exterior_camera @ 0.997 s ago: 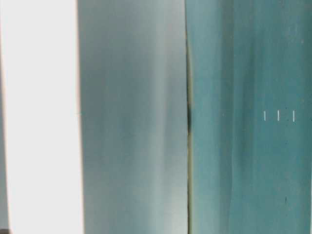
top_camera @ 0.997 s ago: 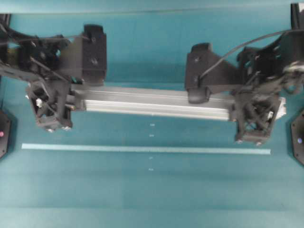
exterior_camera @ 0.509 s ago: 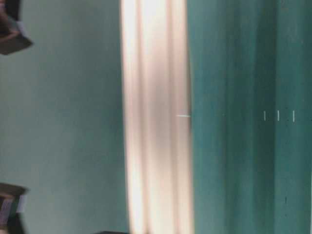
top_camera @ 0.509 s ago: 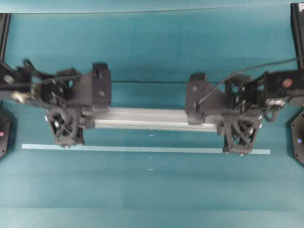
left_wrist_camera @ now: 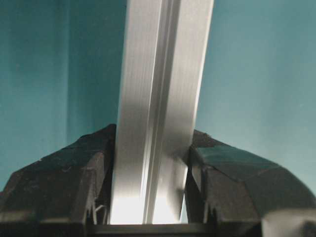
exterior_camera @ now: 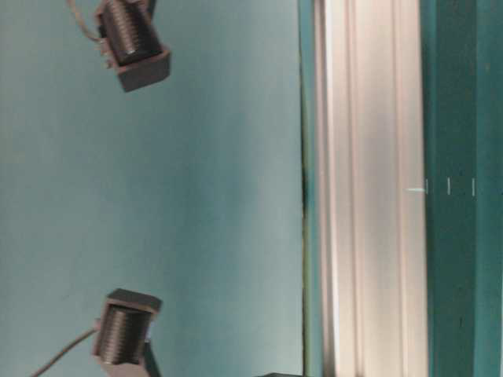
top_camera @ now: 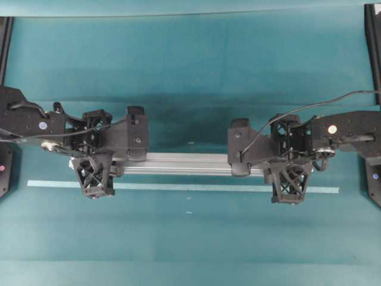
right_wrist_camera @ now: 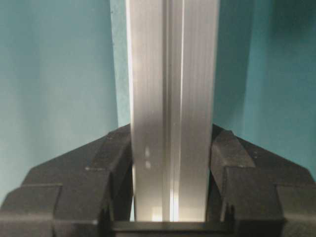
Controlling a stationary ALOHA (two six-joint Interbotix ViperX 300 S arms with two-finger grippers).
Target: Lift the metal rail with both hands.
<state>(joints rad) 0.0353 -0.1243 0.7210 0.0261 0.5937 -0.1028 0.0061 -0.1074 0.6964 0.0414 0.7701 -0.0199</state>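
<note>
The metal rail (top_camera: 187,164) is a long silver grooved bar lying crosswise, just behind the pale tape strip (top_camera: 178,187). My left gripper (top_camera: 95,162) is shut on the rail near its left end, and the lattice fingers (top_camera: 95,177) straddle it. My right gripper (top_camera: 290,167) is shut on the rail near its right end, which it hides. In the left wrist view the rail (left_wrist_camera: 158,98) runs between both pressed fingers (left_wrist_camera: 64,177). The right wrist view shows the rail (right_wrist_camera: 170,74) clamped the same way. At table level the rail (exterior_camera: 369,188) is close to the tabletop; whether they touch I cannot tell.
The teal tabletop (top_camera: 190,238) stretches in front of the tape strip. Black arm bases stand at the left edge (top_camera: 5,167) and right edge (top_camera: 374,179). A cable (top_camera: 309,107) arcs over the right arm. Small white marks (top_camera: 189,212) dot the middle.
Both grippers have carried the rail toward the front and lower; it looks smaller from overhead and now sits close to the tape strip. It has levelled out. Both grips are unchanged.
</note>
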